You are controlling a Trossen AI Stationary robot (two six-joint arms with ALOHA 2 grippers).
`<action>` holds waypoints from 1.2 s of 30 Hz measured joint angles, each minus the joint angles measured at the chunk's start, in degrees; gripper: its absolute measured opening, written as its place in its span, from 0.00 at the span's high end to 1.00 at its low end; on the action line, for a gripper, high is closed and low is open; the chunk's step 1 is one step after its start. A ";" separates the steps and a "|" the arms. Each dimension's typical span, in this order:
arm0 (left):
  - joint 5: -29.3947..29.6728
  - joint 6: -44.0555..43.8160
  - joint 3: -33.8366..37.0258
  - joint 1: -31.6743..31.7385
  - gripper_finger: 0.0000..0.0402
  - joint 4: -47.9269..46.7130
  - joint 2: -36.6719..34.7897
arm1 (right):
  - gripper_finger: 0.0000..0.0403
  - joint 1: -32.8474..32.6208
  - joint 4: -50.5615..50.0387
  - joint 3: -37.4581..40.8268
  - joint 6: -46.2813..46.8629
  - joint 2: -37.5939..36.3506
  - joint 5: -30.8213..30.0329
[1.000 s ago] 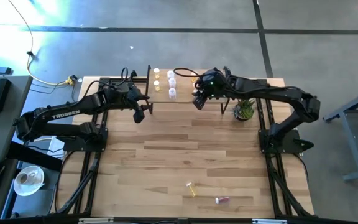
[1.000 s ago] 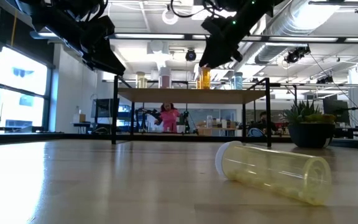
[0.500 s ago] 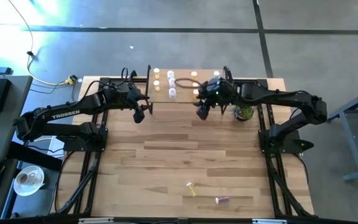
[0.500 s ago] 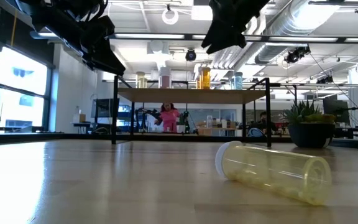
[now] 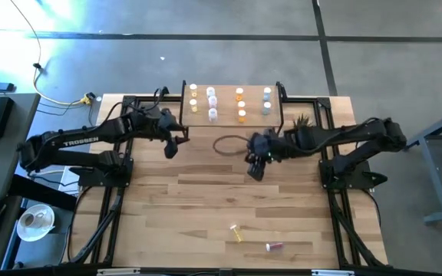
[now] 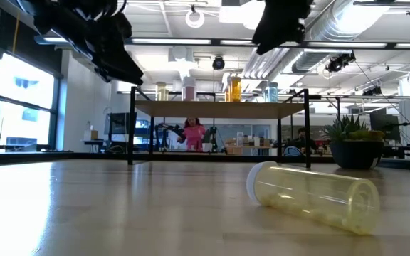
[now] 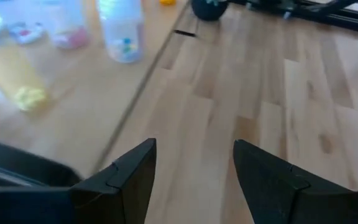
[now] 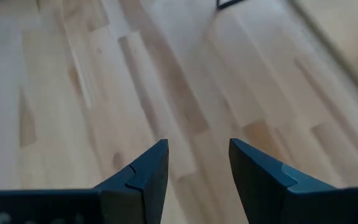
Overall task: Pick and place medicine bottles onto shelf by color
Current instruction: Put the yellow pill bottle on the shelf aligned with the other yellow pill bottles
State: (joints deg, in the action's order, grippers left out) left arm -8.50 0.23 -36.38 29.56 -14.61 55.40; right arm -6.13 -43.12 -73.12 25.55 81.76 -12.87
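Observation:
The shelf stands at the table's far edge with several medicine bottles upright in rows by color: yellow, clear/white, orange, blue-grey. A yellow bottle lies on its side near the front edge and shows close up in the low view. A pinkish-red bottle lies beside it. My left gripper is open and empty by the shelf's near left corner. My right gripper is open and empty over bare table in front of the shelf.
A small green potted plant stands right of the shelf, partly under my right arm. A dark cable loop hangs from that arm in front of the shelf. The middle of the wood-plank tabletop is bare. A person shows far behind.
My right gripper has drawn back from over the shelf toward the table's near edge, a little to the right, and now hangs over bare table. The bottles on the shelf stand unmoved.

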 joint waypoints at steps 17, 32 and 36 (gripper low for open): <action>0.39 -12.10 0.00 -21.61 0.49 -0.66 0.00 | 0.60 -14.80 -1.55 0.00 18.75 0.37 -9.20; 15.53 -24.58 0.00 -39.81 0.49 -3.32 0.00 | 0.60 -23.54 12.39 0.02 25.46 10.57 -5.23; 17.81 -28.02 0.00 -43.35 0.49 -4.26 0.00 | 0.60 -24.98 16.90 0.02 25.48 12.55 -2.93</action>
State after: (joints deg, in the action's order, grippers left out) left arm 9.31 -27.79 -36.38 -13.80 -18.87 55.40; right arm -31.12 -26.23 -73.10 51.03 94.31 -15.80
